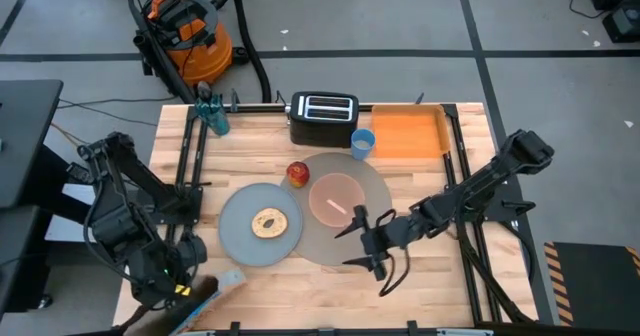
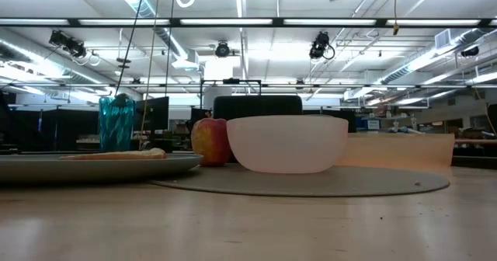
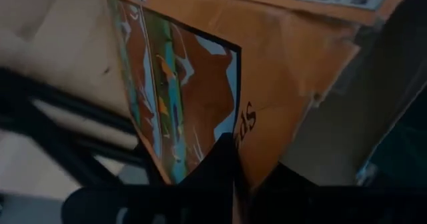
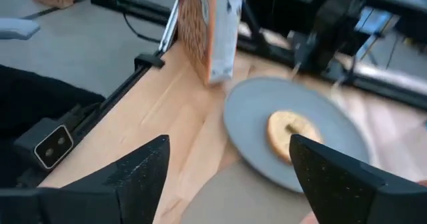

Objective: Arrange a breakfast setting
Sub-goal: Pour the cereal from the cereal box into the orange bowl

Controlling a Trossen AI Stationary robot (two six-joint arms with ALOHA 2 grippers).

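Note:
The grey mat [image 1: 375, 191] lies mid-table with the pink bowl [image 1: 335, 196] on it. The grey-blue plate [image 1: 240, 238] with the bagel [image 1: 268, 222] overlaps the mat's left edge. The red apple [image 1: 298, 174] and the blue cup [image 1: 363, 142] stand behind. My right gripper [image 1: 365, 242] is open and empty over the mat's near right edge. My left gripper [image 1: 185, 294] is at the table's near left corner, shut on an orange printed box [image 3: 267, 77]. My left gripper pinches the orange box between its two fingers at a corner edge [image 3: 235, 151], where the printed face meets the plain orange side. In the right wrist view the box [image 4: 210, 31] stands about upright, its lower end near the table's edge.
A black toaster [image 1: 323, 118] and an orange tray [image 1: 410, 134] stand along the far edge, and a teal cup [image 1: 212, 114] stands at the far left. Black frame rails [image 1: 190, 166] run down both sides of the table. An orange shop vacuum [image 1: 185, 31] stands on the floor beyond.

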